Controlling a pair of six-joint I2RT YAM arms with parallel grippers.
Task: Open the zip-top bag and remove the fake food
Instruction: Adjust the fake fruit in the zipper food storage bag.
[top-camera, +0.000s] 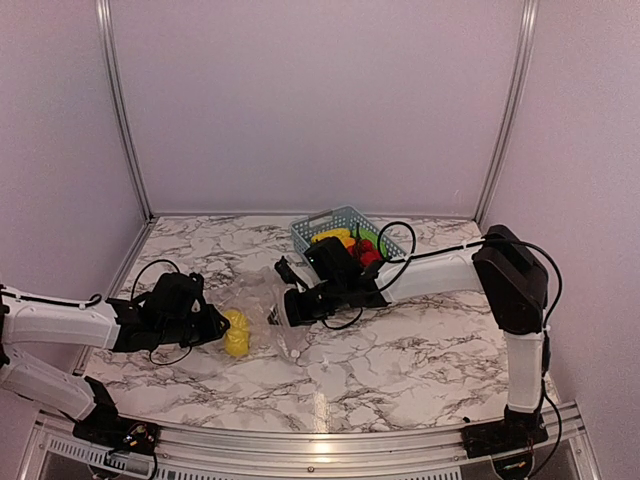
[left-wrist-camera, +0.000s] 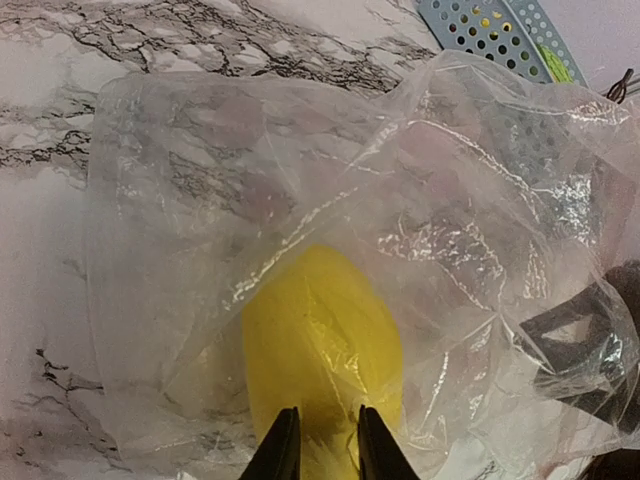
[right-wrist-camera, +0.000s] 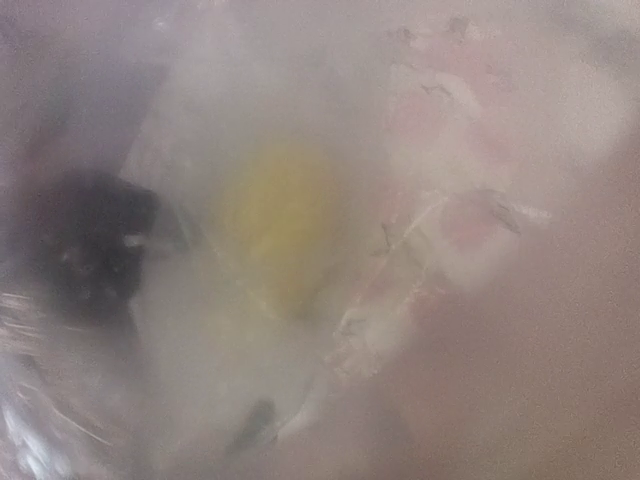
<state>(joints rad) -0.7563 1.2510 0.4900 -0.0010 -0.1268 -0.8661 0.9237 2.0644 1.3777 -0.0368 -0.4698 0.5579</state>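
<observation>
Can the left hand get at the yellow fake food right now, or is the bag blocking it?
Probably yes: the fingertips of the left hand flank the near end of the yellow fake food. The crinkled zip-top bag drapes over it, though, so film may lie between them.

Marble table (top-camera: 420, 360) under zip-top bag (top-camera: 268, 300), basket (top-camera: 335, 220)

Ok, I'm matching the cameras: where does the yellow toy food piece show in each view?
Top external: yellow piece left of centre.
Left wrist: lower centre, under plastic film.
Right wrist: blurred yellow patch, centre-left.
Shared landmark: the zip-top bag.
</observation>
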